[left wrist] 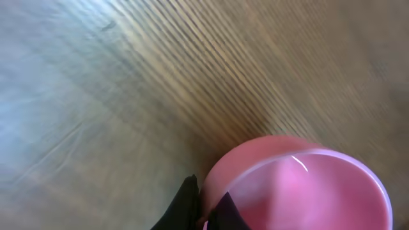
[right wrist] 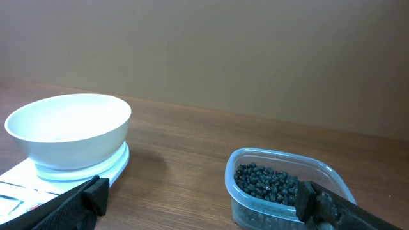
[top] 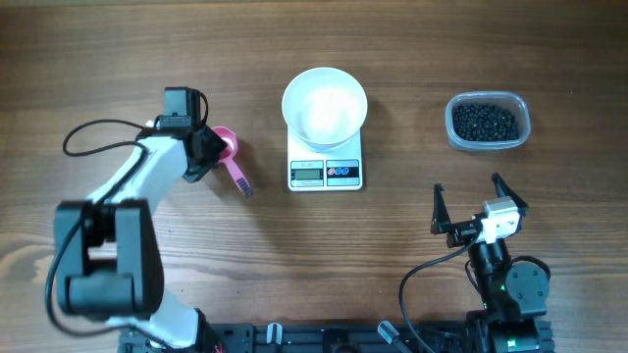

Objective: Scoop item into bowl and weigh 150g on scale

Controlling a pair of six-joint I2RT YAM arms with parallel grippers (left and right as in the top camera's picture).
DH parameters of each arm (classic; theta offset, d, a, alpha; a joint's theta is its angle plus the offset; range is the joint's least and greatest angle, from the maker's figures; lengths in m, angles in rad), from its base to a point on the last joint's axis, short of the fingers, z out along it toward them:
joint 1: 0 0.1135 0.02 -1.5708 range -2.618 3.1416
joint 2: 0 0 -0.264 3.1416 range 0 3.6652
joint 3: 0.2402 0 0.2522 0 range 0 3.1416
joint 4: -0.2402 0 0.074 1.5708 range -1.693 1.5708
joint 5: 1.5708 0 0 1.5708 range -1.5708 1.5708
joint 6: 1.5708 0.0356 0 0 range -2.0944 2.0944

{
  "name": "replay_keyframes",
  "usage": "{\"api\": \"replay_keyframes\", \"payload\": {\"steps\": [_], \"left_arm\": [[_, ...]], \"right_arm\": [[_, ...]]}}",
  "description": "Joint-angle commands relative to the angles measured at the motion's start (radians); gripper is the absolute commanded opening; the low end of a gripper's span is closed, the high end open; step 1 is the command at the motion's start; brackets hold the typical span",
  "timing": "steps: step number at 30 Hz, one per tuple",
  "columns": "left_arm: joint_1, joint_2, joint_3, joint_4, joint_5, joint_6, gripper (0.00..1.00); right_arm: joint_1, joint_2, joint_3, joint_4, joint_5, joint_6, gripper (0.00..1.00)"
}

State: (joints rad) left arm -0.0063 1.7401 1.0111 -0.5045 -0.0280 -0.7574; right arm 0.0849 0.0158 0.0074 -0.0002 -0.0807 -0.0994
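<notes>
No text, brand or number can be read in any view. The grey display (top: 307, 175) on the scale (top: 343, 158) is seen from overhead, but its digits are too small to be made out, and no lettering can be told beside the two round buttons (top: 339, 173). In the right wrist view, faint printed marks are seen on the scale's face at the lower left, too blurred to be read.

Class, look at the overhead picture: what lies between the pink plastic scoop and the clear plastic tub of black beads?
The flat white digital scale carrying the round white bowl, plainly seen in the overhead view.
</notes>
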Motion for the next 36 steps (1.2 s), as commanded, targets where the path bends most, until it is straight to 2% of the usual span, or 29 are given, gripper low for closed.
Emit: {"api": "replay_keyframes", "payload": {"steps": [1, 3, 7, 9, 10, 13, 14, 16, 19, 21, 25, 29, 33, 36], "left_arm": [[0.005, -0.159, 0.004, -0.068, 0.016, -0.099, 0.04], [0.005, -0.241, 0.004, -0.112, 0.043, -0.154, 0.04], [0.005, -0.357, 0.004, -0.132, 0.108, -0.167, 0.04], [0.005, -0.41, 0.004, -0.133, 0.128, -0.167, 0.04], [0.005, -0.43, 0.004, -0.133, 0.133, -0.167, 0.04], [0.005, -0.47, 0.004, -0.136, 0.133, -0.167, 0.04], [0.005, -0.479, 0.004, -0.137, 0.133, -0.167, 0.04], [0.004, -0.488, 0.004, -0.14, 0.135, -0.167, 0.04], [0.003, -0.489, 0.004, -0.14, 0.144, -0.167, 0.04], [0.003, -0.489, 0.004, -0.14, 0.151, -0.168, 0.04], [0.003, -0.489, 0.004, -0.141, 0.151, -0.168, 0.04], [0.003, -0.489, 0.004, -0.141, 0.165, -0.168, 0.04], [0.003, -0.489, 0.004, -0.14, 0.187, -0.168, 0.04], [0.003, -0.489, 0.004, -0.14, 0.214, -0.171, 0.04]], "right_arm": [[0.006, -0.005, -0.002, 0.002, 0.014, -0.005, 1.0], [0.006, -0.005, -0.002, 0.003, 0.013, -0.006, 1.0], [0.006, -0.005, -0.002, 0.006, -0.003, -0.002, 1.0], [0.006, -0.005, -0.002, 0.015, -0.1, 0.016, 1.0], [0.006, -0.005, -0.002, 0.024, -0.161, 0.074, 1.0], [0.006, -0.005, -0.002, 0.058, -0.32, 0.431, 1.0], [0.006, -0.005, -0.002, 0.051, -0.392, 0.651, 1.0], [0.006, -0.003, -0.002, 0.034, -0.46, 0.947, 1.0], [0.006, -0.003, -0.002, 0.036, -0.525, 1.265, 1.0], [0.006, -0.003, -0.002, 0.039, -0.52, 1.376, 1.0], [0.006, -0.002, -0.002, 0.113, -0.496, 1.193, 0.99], [0.006, 0.025, 0.035, 0.109, -0.505, 1.126, 0.94], [0.006, 0.129, 0.163, -0.005, -0.475, 0.974, 0.9], [0.006, 0.28, 0.319, -0.183, -0.439, 0.828, 0.89]]}}
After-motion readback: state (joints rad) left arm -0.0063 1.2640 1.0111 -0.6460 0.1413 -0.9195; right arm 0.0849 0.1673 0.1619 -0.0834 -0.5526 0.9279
